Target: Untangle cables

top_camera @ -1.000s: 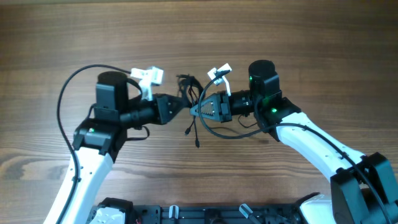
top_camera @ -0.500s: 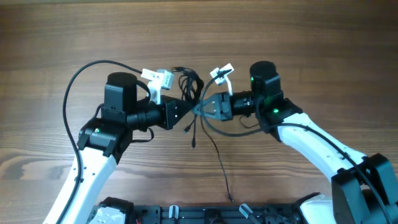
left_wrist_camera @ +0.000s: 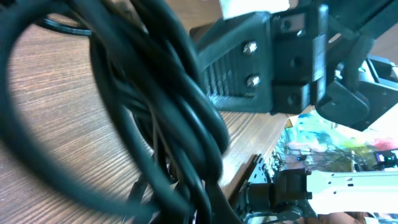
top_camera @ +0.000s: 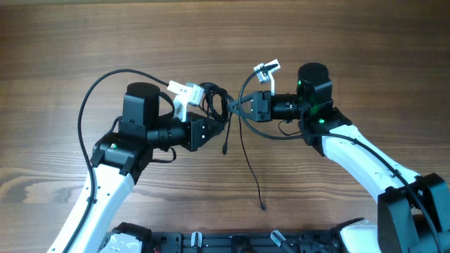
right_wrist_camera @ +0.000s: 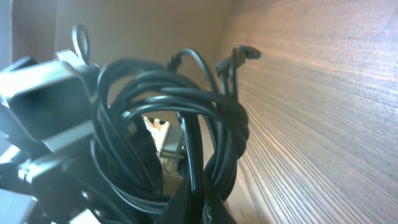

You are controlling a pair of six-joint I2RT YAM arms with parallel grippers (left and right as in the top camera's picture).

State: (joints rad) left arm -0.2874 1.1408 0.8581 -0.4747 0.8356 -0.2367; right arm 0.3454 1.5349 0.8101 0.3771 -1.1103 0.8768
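Two white-and-black arms lean over one brown wood-grain table (top_camera: pixel 70 42), and between them there is a single clump of cables (top_camera: pixel 215 100), thin, black and rubbery, looped and twisted on themselves so tightly that I cannot count the separate cords. On the left, the left arm (top_camera: pixel 105 176) reaches in from the near edge, with one thicker black lead (top_camera: pixel 88 105) arching off its side and a small white bracket (top_camera: pixel 184 91) on its wrist. The left gripper (top_camera: pixel 213 127) has its fingers closed on the underside of the clump, which sits just left of the table's middle. Its wrist view is filled with glossy round strands (left_wrist_camera: pixel 161 93) crossing over one another. One short end with a plug (top_camera: pixel 225 146) dangles under the clump, and one long loose tail (top_camera: pixel 252 176) snakes across the wood toward the near edge. To the right, the right gripper (top_camera: pixel 238 109) is pinched shut on the strands at the clump's right side, its own white bracket (top_camera: pixel 267 68) above it. Its wrist view shows the coils (right_wrist_camera: pixel 186 124) blocking most of the scene, with one bent plug tip (right_wrist_camera: pixel 249 52) poking out. The right arm (top_camera: pixel 351 158) runs off to the lower right.
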